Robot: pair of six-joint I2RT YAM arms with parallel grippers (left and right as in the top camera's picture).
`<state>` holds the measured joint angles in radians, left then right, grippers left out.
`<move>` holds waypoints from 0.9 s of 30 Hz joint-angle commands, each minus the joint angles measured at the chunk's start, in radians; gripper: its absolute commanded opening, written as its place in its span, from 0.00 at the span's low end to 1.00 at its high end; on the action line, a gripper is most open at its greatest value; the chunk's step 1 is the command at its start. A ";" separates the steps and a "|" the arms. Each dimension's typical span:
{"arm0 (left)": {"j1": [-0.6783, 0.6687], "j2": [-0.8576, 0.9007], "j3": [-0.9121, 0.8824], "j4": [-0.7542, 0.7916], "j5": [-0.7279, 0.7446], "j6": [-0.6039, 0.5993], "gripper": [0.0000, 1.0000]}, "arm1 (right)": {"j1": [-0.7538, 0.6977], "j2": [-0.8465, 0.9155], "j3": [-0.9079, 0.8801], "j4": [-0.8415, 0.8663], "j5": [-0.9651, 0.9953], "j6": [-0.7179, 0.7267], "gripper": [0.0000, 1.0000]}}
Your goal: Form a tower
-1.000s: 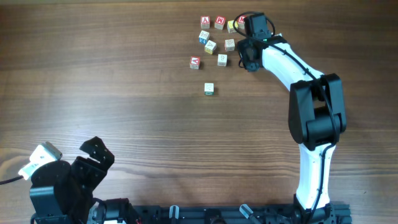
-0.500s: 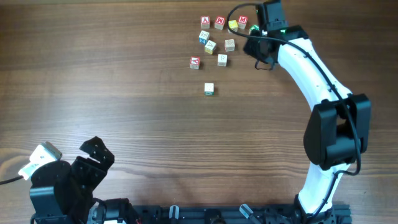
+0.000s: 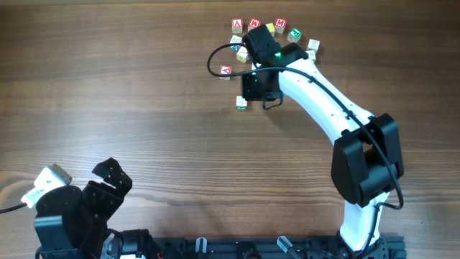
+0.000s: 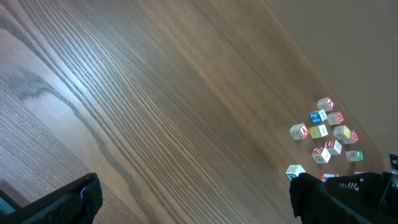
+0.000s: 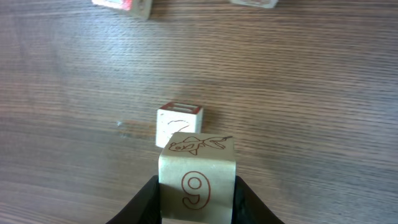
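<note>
No stacked tower shows in these views. A single pale cube with green print (image 3: 241, 103) stands alone in front of the cube cluster; it is also seen in the right wrist view (image 5: 179, 124) and the left wrist view (image 4: 295, 170). My right gripper (image 5: 198, 200) is shut on a pale cube marked 9 with a fish drawing (image 5: 198, 177), held just short of the lone cube and a little above it. From overhead, the right gripper (image 3: 257, 85) sits right beside that cube and hides its load. My left gripper (image 4: 199, 205) rests open at the front left, holding nothing.
Several loose letter cubes (image 3: 244, 36) with red, yellow, blue and green marks lie at the back of the table, also in the left wrist view (image 4: 323, 130). A red-marked cube (image 3: 226, 70) lies left of the right gripper. The right arm (image 3: 323, 101) reaches across from the front right.
The right arm swung left and forward from the back-right of the cube cluster, carrying the 9 cube to beside the lone cube. The left arm stayed still.
</note>
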<state>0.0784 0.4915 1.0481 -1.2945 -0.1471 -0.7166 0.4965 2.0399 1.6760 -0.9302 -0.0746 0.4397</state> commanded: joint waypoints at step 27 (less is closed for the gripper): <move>-0.005 -0.004 -0.001 0.003 0.008 -0.002 1.00 | 0.084 0.015 -0.051 0.115 0.108 0.120 0.29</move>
<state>0.0784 0.4915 1.0481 -1.2945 -0.1471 -0.7166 0.5827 2.0399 1.6310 -0.8215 0.0086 0.5331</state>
